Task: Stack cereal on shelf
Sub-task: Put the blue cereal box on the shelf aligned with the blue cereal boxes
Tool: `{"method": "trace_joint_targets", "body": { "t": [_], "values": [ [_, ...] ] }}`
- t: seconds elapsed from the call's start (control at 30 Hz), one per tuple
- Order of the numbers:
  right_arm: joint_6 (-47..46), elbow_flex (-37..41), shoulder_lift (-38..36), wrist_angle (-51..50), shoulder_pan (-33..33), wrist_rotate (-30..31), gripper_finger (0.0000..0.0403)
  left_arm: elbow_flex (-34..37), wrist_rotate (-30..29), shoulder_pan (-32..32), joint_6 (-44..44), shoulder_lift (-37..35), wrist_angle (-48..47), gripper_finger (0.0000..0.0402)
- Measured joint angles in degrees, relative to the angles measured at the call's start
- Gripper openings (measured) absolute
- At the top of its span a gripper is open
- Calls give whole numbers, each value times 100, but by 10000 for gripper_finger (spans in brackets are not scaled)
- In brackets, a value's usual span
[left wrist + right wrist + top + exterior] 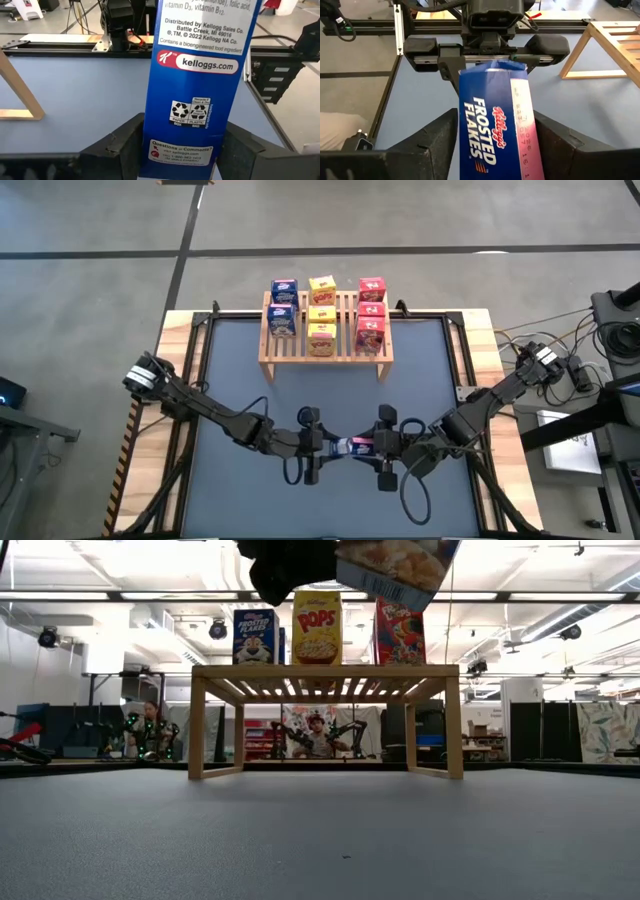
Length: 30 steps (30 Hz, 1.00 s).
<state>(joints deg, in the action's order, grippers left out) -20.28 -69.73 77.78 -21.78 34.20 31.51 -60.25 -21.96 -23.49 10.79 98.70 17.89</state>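
A blue Frosted Flakes box (352, 445) hangs in the air between my two grippers over the middle of the table, and shows at the top of the low view (395, 565). My left gripper (335, 445) meets it from the left and my right gripper (370, 445) from the right. The wooden slatted shelf (325, 352) stands on its legs at the far side. On it stand two blue boxes (283, 305), three yellow boxes (321, 315) and three red boxes (371, 315). My left gripper (184, 155) pinches one end of the blue box (182, 150) between its two fingers, across the narrow printed panel, coming level from the table's left. The box is lifted clear of the table. My right gripper (497, 150) pinches the other end of the box (490, 145) between its two fingers, coming level from the table's right. The box lies lengthwise between the two grippers, and its left end (492, 70) sits in the left gripper's fingers.
The grey table mat (330, 400) lies bare between the grippers and the shelf. Black frame rails (195, 380) run along the table's sides. Cables and equipment (590, 370) sit off the right edge. People sit in the room behind the shelf (315, 735).
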Motion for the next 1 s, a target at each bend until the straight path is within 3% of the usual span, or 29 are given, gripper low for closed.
{"method": "trace_joint_targets", "body": {
  "t": [0.33,0.63,0.83,1.0],
  "values": [
    [-104,-86,-96,-85,9,-205,249,2,5,28,-6,-9,-523,180],
    [402,-388,-322,-400,108,-147,247,17,4,93,-130,-40,-608,180],
    [786,-295,-624,-477,545,1092,246,289,-22,133,-333,-437,-433,180],
    [838,69,-815,-379,734,1812,246,1192,-57,356,-529,-1200,469,180]
  ]
}}
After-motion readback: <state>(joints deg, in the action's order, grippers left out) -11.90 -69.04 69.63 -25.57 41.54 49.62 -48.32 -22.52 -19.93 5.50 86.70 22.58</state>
